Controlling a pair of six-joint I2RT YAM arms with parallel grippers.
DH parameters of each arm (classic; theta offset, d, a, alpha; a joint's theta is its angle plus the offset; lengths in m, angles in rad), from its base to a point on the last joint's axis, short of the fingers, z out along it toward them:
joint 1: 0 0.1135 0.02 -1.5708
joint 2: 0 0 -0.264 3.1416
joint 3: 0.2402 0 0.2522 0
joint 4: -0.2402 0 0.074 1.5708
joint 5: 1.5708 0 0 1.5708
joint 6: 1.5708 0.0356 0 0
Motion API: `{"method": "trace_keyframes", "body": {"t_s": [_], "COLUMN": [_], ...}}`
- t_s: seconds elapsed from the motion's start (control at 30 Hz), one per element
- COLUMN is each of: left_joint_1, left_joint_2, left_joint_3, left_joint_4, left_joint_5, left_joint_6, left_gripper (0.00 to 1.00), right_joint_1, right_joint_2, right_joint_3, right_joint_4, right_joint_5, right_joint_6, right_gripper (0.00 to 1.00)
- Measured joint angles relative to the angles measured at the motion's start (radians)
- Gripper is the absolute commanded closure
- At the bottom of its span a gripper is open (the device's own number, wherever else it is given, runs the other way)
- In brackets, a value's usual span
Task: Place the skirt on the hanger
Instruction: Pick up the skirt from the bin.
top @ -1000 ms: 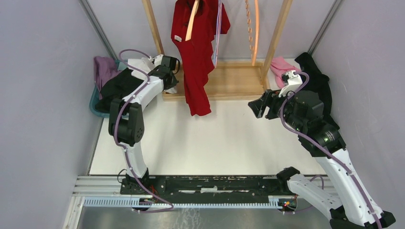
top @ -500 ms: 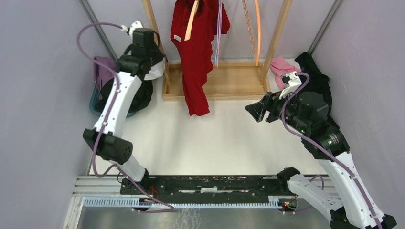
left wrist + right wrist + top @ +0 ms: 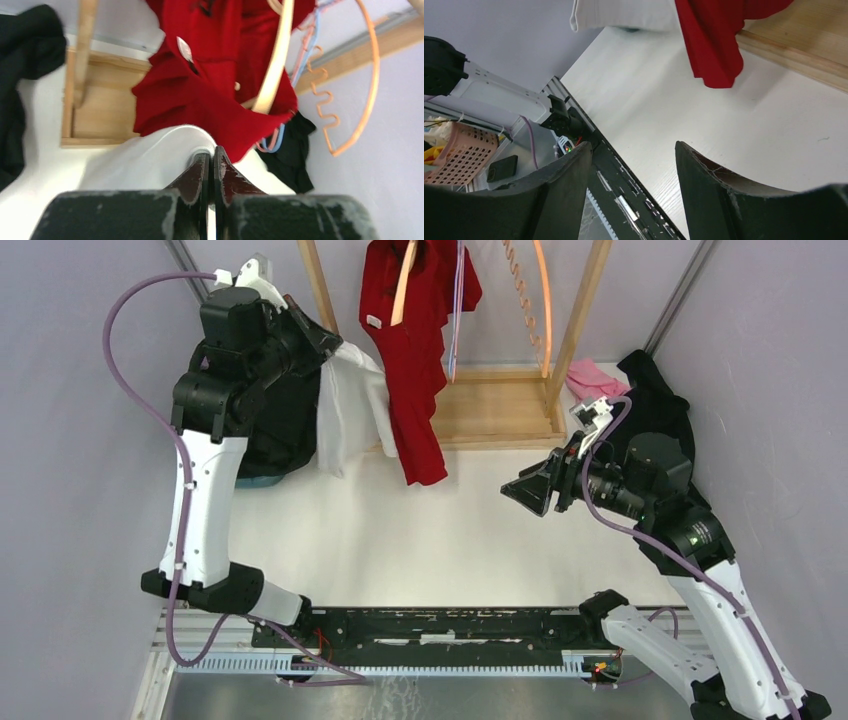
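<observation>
Skirt [image 3: 352,410] is hanging from your left hand [image 3: 211,152], which is pinching its cloth. Your right hand [image 3: 522,490] is hovering spread over the bench [image 3: 400,530]

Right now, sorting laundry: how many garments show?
5: white one in left gripper, red one on rack, pink one and black one at right, second black one far left; others possibly hidden.

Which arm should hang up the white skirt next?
Left. The left gripper is shut on the white skirt, held up beside the wooden rack. The right gripper is open and empty.
</observation>
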Motion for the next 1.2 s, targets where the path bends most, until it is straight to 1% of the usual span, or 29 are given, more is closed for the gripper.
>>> {"method": "trace_keyframes", "body": {"t_s": [0.07,0.2,0.33,0.53,0.67,0.83,0.9,1.0,1.13,1.2], "left_joint_1": [0.000,0.000,0.000,0.000,0.000,-0.001,-0.001,-0.001,-0.001,-0.001], "left_joint_2": [-0.019,-0.100,-0.180,-0.270,-0.294,-0.295,-0.295,-0.296,-0.296,-0.296], "left_joint_3": [-0.011,-0.085,-0.153,-0.251,-0.310,-0.345,-0.351,-0.364,-0.370,-0.370], "left_joint_4": [0.002,0.023,0.051,0.134,0.190,0.236,0.253,0.289,0.317,0.333], "left_joint_5": [0.064,0.187,0.274,0.414,0.504,0.564,0.581,0.605,0.626,0.634], "left_joint_6": [-0.010,-0.050,-0.080,-0.134,-0.174,-0.211,-0.227,-0.251,-0.273,-0.285], "left_gripper": [0.97,0.97,0.97,0.97,0.96,0.97,0.96,0.97,0.96,0.96], "right_joint_1": [0.000,0.000,0.000,0.000,0.000,0.013,0.035,0.101,0.217,0.256], "right_joint_2": [-0.004,-0.011,-0.012,-0.005,-0.003,0.004,0.017,0.048,0.103,0.129], "right_joint_3": [-0.001,-0.034,-0.077,-0.169,-0.206,-0.246,-0.259,-0.261,-0.261,-0.262], "right_joint_4": [0.008,0.048,0.085,0.135,0.149,0.219,0.247,0.273,0.299,0.311], "right_joint_5": [-0.037,-0.105,-0.132,-0.140,-0.127,-0.129,-0.129,-0.106,-0.030,0.016], "right_joint_6": [-0.003,-0.018,-0.023,-0.024,-0.024,-0.024,-0.026,-0.047,-0.098,-0.121], "right_gripper": [0.32,0.32,0.32,0.32,0.32,0.32,0.32,0.33,0.34,0.34]}}
